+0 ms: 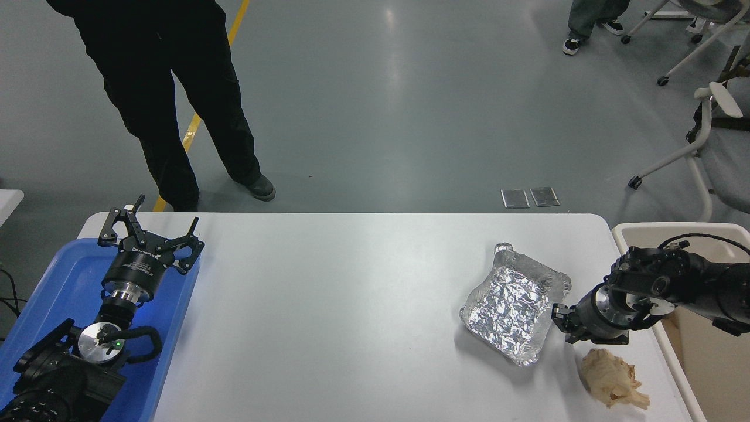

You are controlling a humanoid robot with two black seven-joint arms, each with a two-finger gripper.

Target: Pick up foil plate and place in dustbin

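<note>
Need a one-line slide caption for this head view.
Right gripper at the foil plate's near edge, dustbin beside the table; left gripper parked open over the blue tray.

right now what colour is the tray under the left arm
Blue; the tray shows best in the head view.

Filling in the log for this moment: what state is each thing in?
foil plate: on the table, crumpled, empty.
dustbin: open-topped, beside the table's right end.
paper wad: crumpled, on the table.
right tool: at the plate's right rim.
left tool: open, parked over the blue tray.
</note>
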